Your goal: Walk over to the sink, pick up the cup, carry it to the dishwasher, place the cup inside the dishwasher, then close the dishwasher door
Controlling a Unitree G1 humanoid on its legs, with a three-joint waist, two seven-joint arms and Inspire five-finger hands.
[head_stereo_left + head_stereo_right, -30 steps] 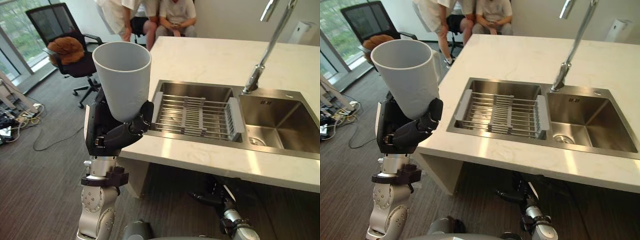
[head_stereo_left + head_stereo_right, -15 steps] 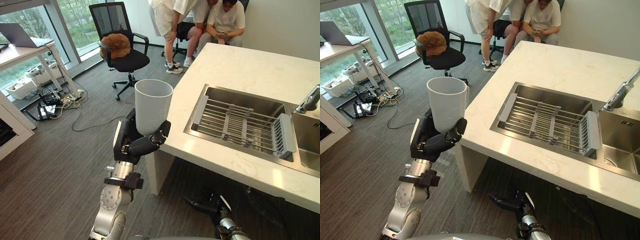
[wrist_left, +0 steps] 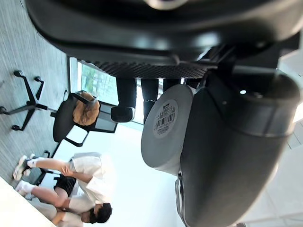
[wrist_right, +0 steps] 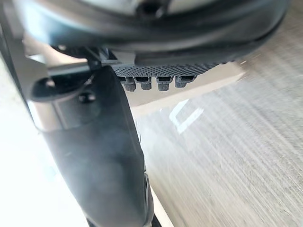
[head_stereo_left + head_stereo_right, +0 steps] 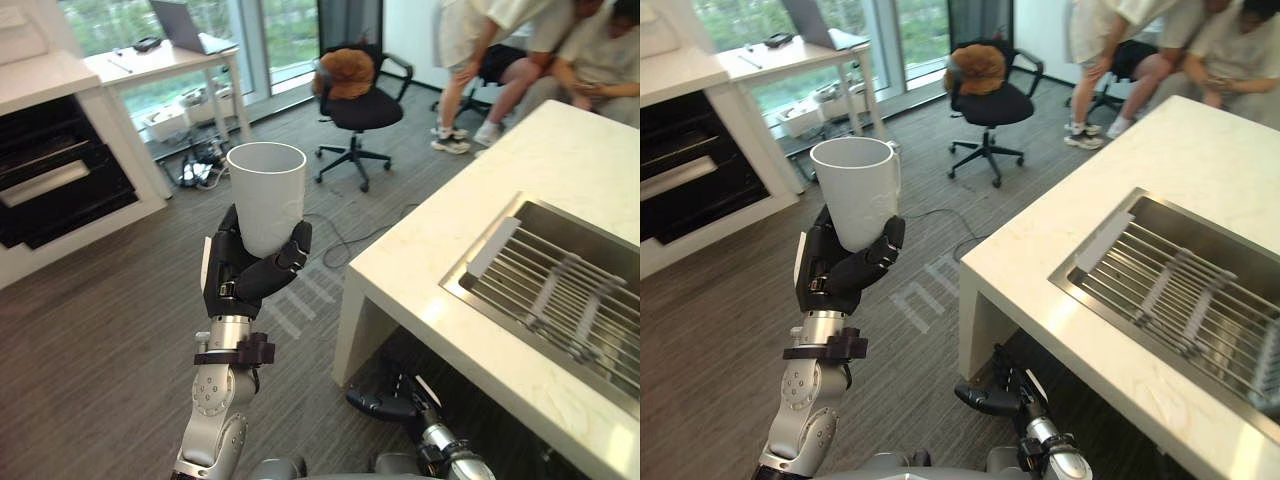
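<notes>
The cup [image 5: 266, 195] is in my left hand [image 5: 245, 280], upright with its mouth up and nothing showing inside. My fingers wrap its lower half from one side, my thumb presses from the other, and the base sits down in the grip. In my left wrist view the cup's round underside [image 3: 165, 127] shows past my thumb, with a small sticker on it. I hold the cup raised above the floor [image 5: 100, 330], off the near corner of the counter [image 5: 430, 270] and apart from it.

My right hand [image 5: 985, 398] hangs low by the foot of the counter, fingers relaxed, holding nothing.

The counter is pale stone and runs off to my right. A steel sink [image 5: 520, 215] is set into it, with a wire rack [image 5: 560, 300] lying across the basin.

On my left a white cabinet holds a black unit [image 5: 60, 170] with a pale bar handle across its front; I cannot tell what it is. Beyond it, by the windows, a white desk [image 5: 190, 60] carries a laptop [image 5: 185, 25], and a tangle of cables [image 5: 200, 160] lies on the floor under it.

Farther back stands a black office chair [image 5: 360, 100] with a brown bundle [image 5: 345, 70] on its seat. Three people [image 5: 480, 50] are at the far end of the counter, one bending forward, the others seated.
</notes>
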